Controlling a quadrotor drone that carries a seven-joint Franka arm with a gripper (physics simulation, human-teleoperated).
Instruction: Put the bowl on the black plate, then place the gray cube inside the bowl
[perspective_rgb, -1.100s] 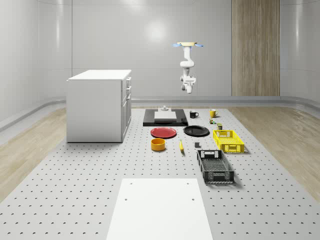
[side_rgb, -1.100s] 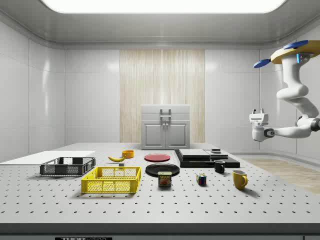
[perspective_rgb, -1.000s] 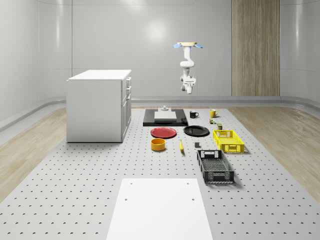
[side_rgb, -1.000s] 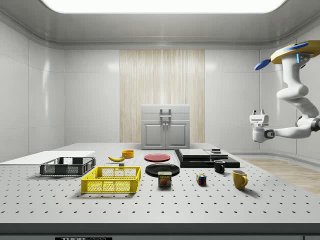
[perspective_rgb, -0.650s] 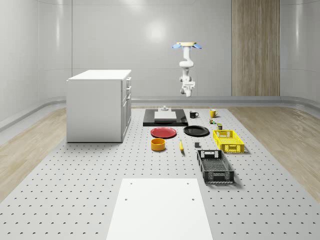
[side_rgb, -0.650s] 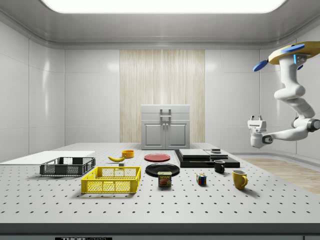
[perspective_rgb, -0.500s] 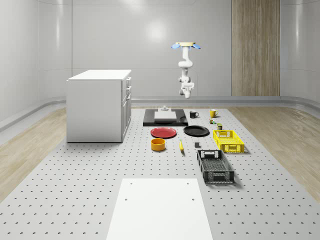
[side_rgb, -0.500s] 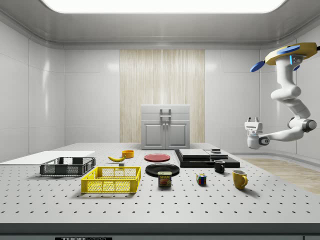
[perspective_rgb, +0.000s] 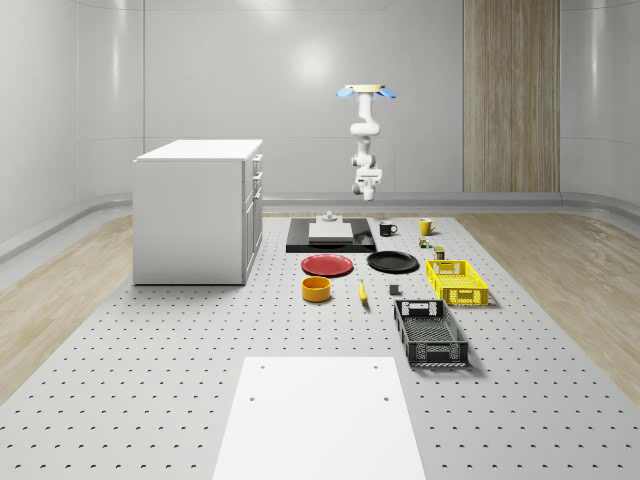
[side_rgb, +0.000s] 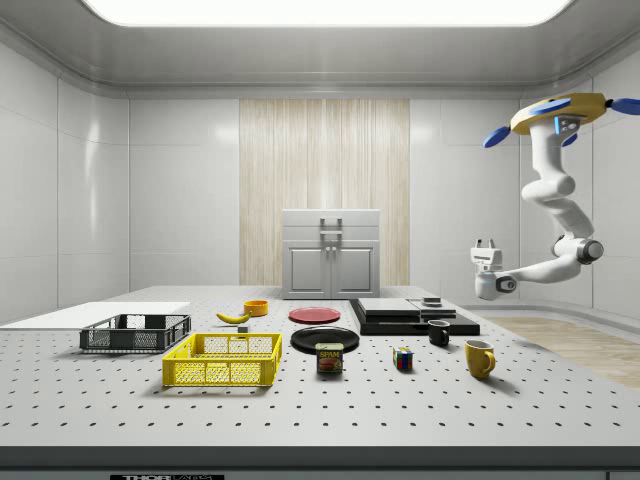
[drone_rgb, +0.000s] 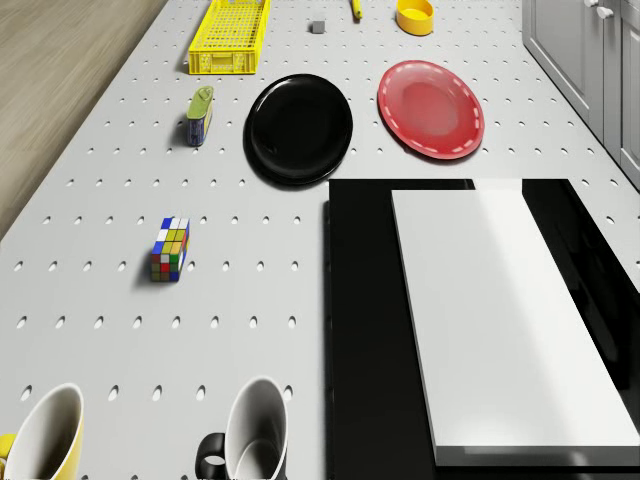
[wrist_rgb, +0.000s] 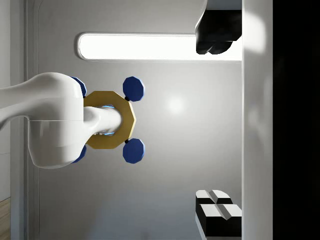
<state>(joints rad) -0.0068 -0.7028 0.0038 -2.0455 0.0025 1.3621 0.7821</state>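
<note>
The orange bowl (perspective_rgb: 317, 289) (drone_rgb: 415, 15) stands on the perforated table, near the red plate. The black plate (perspective_rgb: 393, 262) (drone_rgb: 299, 128) lies bare beside the red one. A small gray cube (perspective_rgb: 395, 291) (drone_rgb: 317, 27) rests between the bowl and the yellow crate. The drone (perspective_rgb: 365, 91) (side_rgb: 560, 108) hovers high beyond the table's far end, past the black slab. Its arm hangs down with the gripper (perspective_rgb: 368, 193) (side_rgb: 486, 243) (wrist_rgb: 217, 125) in the air, far from all three objects. The fingers are open with nothing between them.
A red plate (perspective_rgb: 328, 265), yellow crate (perspective_rgb: 457, 280), black crate (perspective_rgb: 430, 332) and banana (perspective_rgb: 362, 291) share the table. A black slab (drone_rgb: 370, 330) carries a white block. Two mugs (drone_rgb: 255, 430), a Rubik's cube (drone_rgb: 169, 250) and a can (drone_rgb: 199, 115) are nearby. A white cabinet (perspective_rgb: 198, 210) stands at the whole-scene view's left.
The drone and arm have shifted toward the whole-scene view's left and the side view's left, and the gripper hangs slightly lower. The objects on the table have not moved.
</note>
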